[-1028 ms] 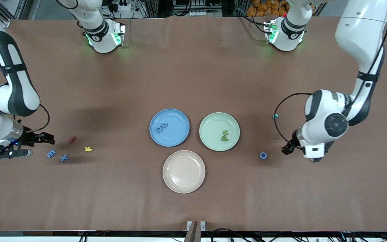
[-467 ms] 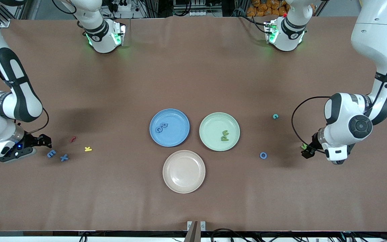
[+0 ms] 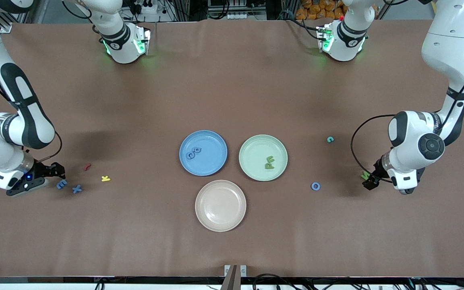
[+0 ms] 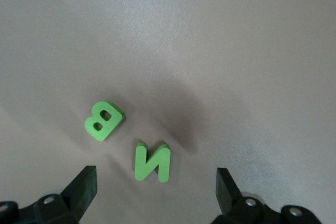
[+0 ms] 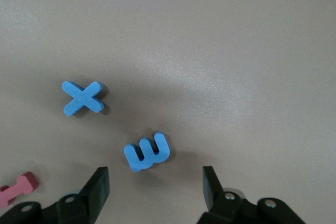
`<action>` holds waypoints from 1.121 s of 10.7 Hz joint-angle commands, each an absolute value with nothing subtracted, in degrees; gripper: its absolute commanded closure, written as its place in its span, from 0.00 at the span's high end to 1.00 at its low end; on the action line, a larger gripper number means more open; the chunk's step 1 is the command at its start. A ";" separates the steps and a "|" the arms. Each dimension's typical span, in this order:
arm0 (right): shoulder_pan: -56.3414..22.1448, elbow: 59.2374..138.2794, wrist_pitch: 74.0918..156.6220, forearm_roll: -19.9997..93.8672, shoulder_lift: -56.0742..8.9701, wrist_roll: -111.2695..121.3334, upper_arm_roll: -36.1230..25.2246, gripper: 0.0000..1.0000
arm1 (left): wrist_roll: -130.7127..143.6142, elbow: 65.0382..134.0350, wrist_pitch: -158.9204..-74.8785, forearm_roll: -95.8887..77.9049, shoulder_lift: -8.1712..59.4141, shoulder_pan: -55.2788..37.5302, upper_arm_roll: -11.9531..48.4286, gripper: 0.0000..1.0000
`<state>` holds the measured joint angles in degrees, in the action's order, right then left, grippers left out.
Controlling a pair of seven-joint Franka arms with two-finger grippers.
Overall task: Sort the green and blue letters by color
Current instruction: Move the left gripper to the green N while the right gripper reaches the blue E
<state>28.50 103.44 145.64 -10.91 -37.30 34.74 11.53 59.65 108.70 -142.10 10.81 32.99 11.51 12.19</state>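
Observation:
My right gripper [image 3: 56, 171] is open, low over the table beside a blue E [image 3: 61, 184] and a blue X [image 3: 77, 189]. In the right wrist view the E [image 5: 147, 151] lies just ahead of my open right gripper [image 5: 155, 190], the X [image 5: 82, 98] farther off. My left gripper [image 3: 369, 182] is open over green letters [image 3: 364, 175]. In the left wrist view a green N [image 4: 152, 162] lies just ahead of my left gripper [image 4: 156, 192], a green B [image 4: 103, 120] beside it. The blue plate [image 3: 212, 143] holds blue letters [image 3: 194, 152]. The green plate [image 3: 256, 149] holds green letters [image 3: 270, 162].
A red letter [image 3: 87, 166] and a yellow K [image 3: 105, 178] lie near the E and X. A blue O [image 3: 315, 186] and a teal letter [image 3: 330, 139] lie between the green plate and my left gripper. A cream plate [image 3: 220, 205] stands nearest the front camera.
My left gripper has moved toward the left arm's end of the table and now hangs over the green letters. My right gripper has shifted slightly closer to the blue E.

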 commanded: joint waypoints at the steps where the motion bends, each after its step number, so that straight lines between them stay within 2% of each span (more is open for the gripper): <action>1: 28.74 100.64 145.55 -11.51 -39.46 35.86 11.78 0.75 | 60.11 111.27 -146.60 11.95 33.13 12.22 12.83 1.00; 8: 27.69 98.70 145.55 -9.23 -42.01 35.86 11.78 0.71 | 60.47 112.06 -149.68 11.95 34.72 12.66 12.83 1.00; 12: 27.07 98.70 145.63 -9.23 -42.45 35.95 11.51 0.61 | 60.56 112.50 -150.47 11.87 34.80 13.18 12.83 1.00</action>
<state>27.52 100.21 145.69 -10.18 -41.12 35.31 11.60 59.65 111.56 -148.95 10.81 34.94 12.04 12.25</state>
